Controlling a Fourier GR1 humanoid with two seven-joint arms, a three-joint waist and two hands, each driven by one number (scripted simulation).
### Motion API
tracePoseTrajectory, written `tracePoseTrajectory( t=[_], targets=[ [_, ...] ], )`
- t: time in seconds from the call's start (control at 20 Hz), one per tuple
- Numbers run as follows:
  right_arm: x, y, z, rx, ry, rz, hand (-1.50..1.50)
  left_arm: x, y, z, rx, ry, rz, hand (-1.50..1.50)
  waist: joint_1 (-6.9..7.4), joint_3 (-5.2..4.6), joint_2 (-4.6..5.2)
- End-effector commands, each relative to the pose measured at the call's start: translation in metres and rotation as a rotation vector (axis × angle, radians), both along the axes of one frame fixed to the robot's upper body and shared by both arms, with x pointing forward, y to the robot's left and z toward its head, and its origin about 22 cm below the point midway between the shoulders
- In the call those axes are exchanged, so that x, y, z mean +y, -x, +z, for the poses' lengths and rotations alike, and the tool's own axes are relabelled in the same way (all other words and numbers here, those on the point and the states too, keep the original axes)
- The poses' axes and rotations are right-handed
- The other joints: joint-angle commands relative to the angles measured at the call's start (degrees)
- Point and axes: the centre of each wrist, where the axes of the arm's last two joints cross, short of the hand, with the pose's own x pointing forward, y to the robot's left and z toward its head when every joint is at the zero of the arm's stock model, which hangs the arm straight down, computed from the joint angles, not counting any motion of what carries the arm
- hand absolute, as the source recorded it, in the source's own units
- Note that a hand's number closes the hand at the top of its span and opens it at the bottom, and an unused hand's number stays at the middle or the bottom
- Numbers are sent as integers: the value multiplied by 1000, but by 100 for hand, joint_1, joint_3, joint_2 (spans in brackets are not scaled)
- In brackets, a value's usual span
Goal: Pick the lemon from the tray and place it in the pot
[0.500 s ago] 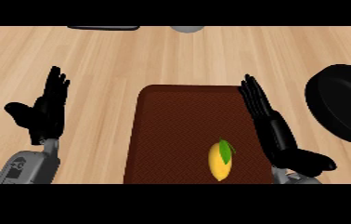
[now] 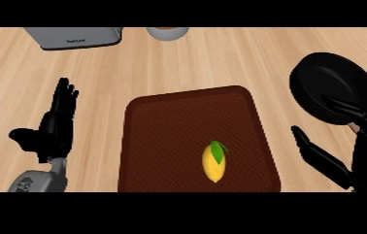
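1. Counter (image 2: 215,58): light wood grain, fills the whole view and carries everything else.
2. Tray (image 2: 172,131): dark brown, rounded corners, sits centre-near on the counter, near edge cut off by the view's lower limit. Slightly skewed, far edge higher on the right.
3. Pot (image 2: 326,85): black, round, at the right edge, partly out of view. Sits on the counter right of the tray's far-right corner, apart from the tray. The right hand's fingers are over its near right.
4. Left hand (image 2: 52,131): black, on the left side over bare counter, well left of the tray. Fingers (image 2: 66,96) straight, pointing far, thumb out to the left. Holds nothing. Grey forearm enters at the near-left corner.
5. Right hand (image 2: 319,155): black, near-right corner, just right of the tray's right edge and near side of the pot. Only part of it shows; the fingers seen are straight, pointing far-left, nothing in them.
6. Grey appliance (image 2: 75,38): boxy, far left, cut off by the far edge.
7. Grey cup or bowl (image 2: 168,33): far centre, only its near part visible.
8. Lemon (image 2: 213,162): yellow with a green leaf at the far end. Lies in the tray's near-right part, long axis near-to-far. Neither hand touches it.
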Motion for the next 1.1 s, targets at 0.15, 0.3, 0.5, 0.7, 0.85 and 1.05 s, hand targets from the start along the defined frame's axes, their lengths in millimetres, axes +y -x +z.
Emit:
tracePoseTrajectory(
  t=[0.15,0.3,0.5,0.7,0.85,1.05],
  targets=[
    [30,87,-8,-263,103,-176,-150,-31,27,-13,-36,26,-90,0,285,33,78],
    [53,117,-7,-318,137,-158,-150,-53,28,-4,-53,34,-132,0,379,37,101],
    [78,161,-22,-120,246,-194,-150,-45,30,1,-47,21,-133,0,450,19,136],
    [74,187,-39,137,404,-215,-150,-42,25,5,-73,8,-141,0,571,0,221],
    [72,209,-40,344,487,-233,-150,-49,27,5,-76,24,-166,0,629,-13,276],
    [94,205,-28,439,547,-286,-150,-40,14,11,-70,21,-153,0,677,-2,287]
  ],
)
